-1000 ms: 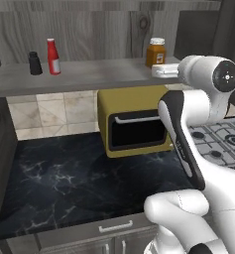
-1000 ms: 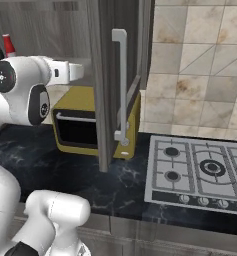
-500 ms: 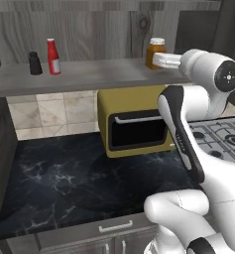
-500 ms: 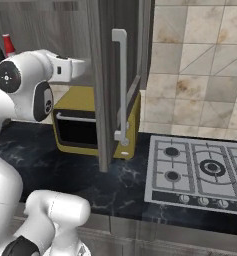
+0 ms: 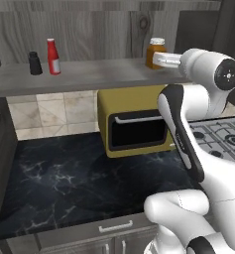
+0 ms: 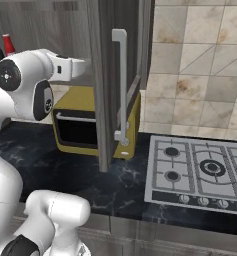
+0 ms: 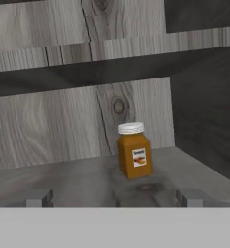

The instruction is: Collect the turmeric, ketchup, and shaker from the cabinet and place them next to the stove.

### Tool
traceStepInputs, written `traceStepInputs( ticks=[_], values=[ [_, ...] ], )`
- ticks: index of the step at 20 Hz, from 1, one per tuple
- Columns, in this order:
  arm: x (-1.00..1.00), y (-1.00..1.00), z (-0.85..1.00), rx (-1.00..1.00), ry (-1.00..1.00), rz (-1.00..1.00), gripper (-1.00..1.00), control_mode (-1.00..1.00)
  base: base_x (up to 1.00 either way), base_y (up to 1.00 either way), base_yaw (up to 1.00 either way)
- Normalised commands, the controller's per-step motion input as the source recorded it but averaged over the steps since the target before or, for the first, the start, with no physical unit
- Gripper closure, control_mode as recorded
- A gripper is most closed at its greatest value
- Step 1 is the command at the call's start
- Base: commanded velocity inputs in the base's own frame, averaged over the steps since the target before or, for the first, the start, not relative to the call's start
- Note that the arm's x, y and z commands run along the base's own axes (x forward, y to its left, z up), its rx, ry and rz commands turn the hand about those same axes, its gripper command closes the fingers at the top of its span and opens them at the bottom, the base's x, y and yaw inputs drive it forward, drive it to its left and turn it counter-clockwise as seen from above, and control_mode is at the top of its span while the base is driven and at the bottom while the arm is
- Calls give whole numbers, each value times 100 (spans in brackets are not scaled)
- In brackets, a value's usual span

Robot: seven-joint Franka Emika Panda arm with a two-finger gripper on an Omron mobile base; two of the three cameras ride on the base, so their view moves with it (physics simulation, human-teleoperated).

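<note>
Shelf items: three are standing on the cabinet (image 5: 89, 74) shelf, one jar, one bottle, one shaker.
Jar: one turmeric (image 7: 134, 150) jar is sitting upright at the shelf's right end.
Bottle and shaker: one ketchup (image 5: 52, 56) is standing just beside one shaker (image 5: 35, 63), far left.
Gripper: the gripper (image 7: 114, 197) is hovering near the jar, fingers spread wide, pinching nothing.
Stove: one stove (image 6: 200, 170) is sitting on the counter, showing four burners.
</note>
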Motion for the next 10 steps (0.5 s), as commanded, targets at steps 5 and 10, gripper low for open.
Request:
traceStepInputs(
  ticks=[5, 10],
  values=[
    [0, 0, 0, 0, 0, 0, -100, -100, 0, 0, 0],
    [3, 0, 0, 0, 0, 0, -100, -100, 0, 0, 0]
  ],
)
